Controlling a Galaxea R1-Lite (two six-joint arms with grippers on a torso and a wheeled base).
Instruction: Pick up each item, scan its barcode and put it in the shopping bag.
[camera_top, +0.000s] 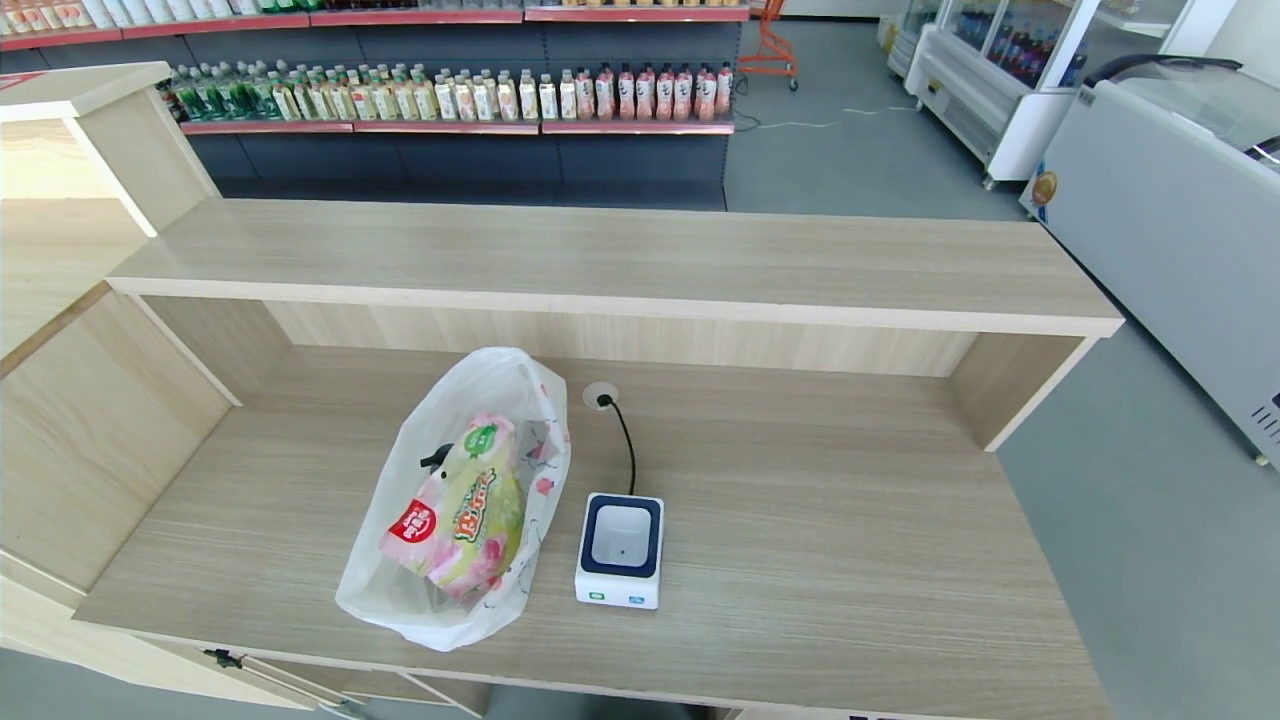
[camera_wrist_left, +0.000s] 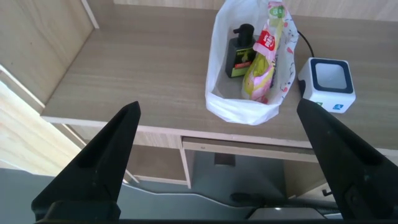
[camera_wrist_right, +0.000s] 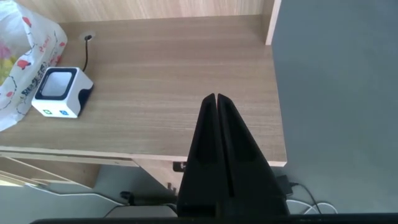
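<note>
On the wooden counter (camera_top: 800, 560), toward the robot's left side, a white plastic shopping bag (camera_top: 400, 600) with pink flower print, standing with the mouth open. Inside it, from the head camera, a large green and pink packet (camera_top: 465, 515) with a red label, leaning, and behind it just a small black tip. From the left wrist camera, looking at the same bag from the counter's front edge: that black tip made clear as the pump of a dark bottle (camera_wrist_left: 239, 53), upright next to the packet, perhaps soap or lotion. Just beside the bag, on its right, a white barcode scanner (camera_top: 620, 537) with a dark blue frame around the window, window facing up. From the scanner's back a black cable (camera_top: 626, 440) running to a round hole (camera_top: 600, 395) in the counter, seen from the head and also from the right wrist camera. Left gripper (camera_wrist_left: 219, 104) held near the counter's front edge, before the bag, fingers (camera_wrist_left: 106, 162) spread wide apart, nothing between them. Right gripper (camera_wrist_right: 216, 99) held in front of the right part of the counter, well apart from the scanner, both fingers (camera_wrist_right: 208, 155) pressed fully together, holding nothing. Far behind the counter, from the head camera, shelves (camera_top: 450, 127) with rows of drink bottles (camera_top: 600, 95) and, at the right, white freezer chests (camera_top: 1170, 200).
</note>
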